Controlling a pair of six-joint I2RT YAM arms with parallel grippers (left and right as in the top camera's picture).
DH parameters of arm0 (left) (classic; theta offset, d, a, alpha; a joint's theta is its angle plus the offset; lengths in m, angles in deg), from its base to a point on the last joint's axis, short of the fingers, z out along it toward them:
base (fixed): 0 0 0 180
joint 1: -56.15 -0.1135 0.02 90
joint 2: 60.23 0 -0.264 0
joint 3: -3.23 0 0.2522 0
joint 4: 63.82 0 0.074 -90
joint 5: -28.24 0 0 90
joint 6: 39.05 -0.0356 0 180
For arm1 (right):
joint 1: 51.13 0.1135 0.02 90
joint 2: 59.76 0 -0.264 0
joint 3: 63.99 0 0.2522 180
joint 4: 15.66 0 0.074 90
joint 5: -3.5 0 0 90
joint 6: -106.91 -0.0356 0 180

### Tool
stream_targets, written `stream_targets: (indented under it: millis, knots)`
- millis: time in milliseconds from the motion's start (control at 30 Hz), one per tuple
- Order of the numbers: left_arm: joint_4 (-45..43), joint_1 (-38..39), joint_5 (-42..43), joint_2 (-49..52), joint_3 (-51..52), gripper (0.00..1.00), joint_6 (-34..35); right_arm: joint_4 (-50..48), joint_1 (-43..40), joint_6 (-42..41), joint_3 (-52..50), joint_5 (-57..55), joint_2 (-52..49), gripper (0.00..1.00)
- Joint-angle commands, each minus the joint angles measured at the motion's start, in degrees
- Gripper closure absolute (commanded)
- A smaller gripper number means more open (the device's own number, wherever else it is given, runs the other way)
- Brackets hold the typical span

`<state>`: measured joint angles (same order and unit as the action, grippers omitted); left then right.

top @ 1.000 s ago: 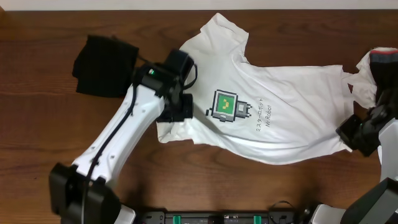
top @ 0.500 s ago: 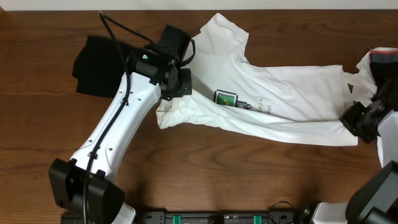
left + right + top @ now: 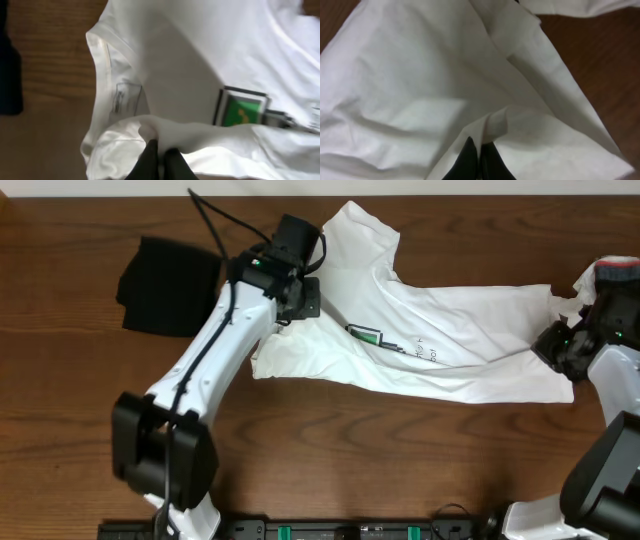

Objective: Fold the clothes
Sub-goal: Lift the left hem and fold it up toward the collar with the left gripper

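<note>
Pinching white T-shirt (image 3: 470,350) at both ends, near edge lifting and covering part of pixel chest print (image 3: 243,109).
Lying stretched across middle of wooden table (image 3: 400,470), reaching from left gripper (image 3: 159,159) to right gripper (image 3: 479,156). Clamping fold of white cloth beside collar (image 3: 100,65) with left jaws closed tight; clamping bunched cloth at opposite end with right jaws closed tight too. Sitting flat at far left, apart from shirt: black garment (image 3: 165,285). Bunching at right edge beside right arm: white-and-dark garment (image 3: 608,275).
</note>
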<state>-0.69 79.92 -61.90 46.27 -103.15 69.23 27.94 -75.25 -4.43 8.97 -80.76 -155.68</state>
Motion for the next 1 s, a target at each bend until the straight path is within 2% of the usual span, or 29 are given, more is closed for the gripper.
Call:
stream_targets:
  millis: [0,333,533,733,800,833,867,900,933,967]
  knots:
    - [-0.74,-0.44,-5.42,2.19,-0.92,0.94,-0.92,-0.72,0.55,-1.55,1.05,-1.75,-1.57,0.99]
    - [-4.83,-2.89,-5.53,6.88,-0.92,0.94,-0.90,-1.31,0.50,-2.47,1.03,-9.01,-3.50,0.99]
    - [-6.10,-3.23,-5.49,9.14,-0.92,0.94,-0.90,-3.52,0.52,-2.38,1.03,-9.60,-4.63,0.99]
    - [-8.02,-3.19,-5.49,9.84,-0.90,0.94,-0.90,-6.32,0.57,-2.38,1.03,-9.62,-6.16,0.96]
    - [-9.03,-3.19,-5.49,9.84,-0.90,0.91,-0.90,-6.99,0.57,-2.14,1.03,-9.62,-6.45,0.94]
    - [-9.62,-3.19,-5.46,9.84,-0.90,0.85,-0.90,-7.37,0.57,-2.14,1.03,-9.62,-6.56,0.89]
    - [-10.21,-3.17,-5.42,9.84,-0.90,0.72,-0.90,-8.11,0.57,-1.86,1.03,-9.09,-6.58,0.77]
    - [-10.45,-3.17,-5.29,9.84,-0.90,0.67,-0.90,-8.41,0.57,-1.27,1.03,-8.70,-6.58,0.70]
    - [-10.75,-3.19,-4.98,9.84,-0.90,0.60,-0.92,-9.11,0.57,-0.09,1.03,-7.54,-6.58,0.59]
    - [-10.99,-3.19,-4.79,9.84,-0.90,0.53,-0.94,-9.97,0.57,1.29,1.03,-6.03,-6.58,0.43]
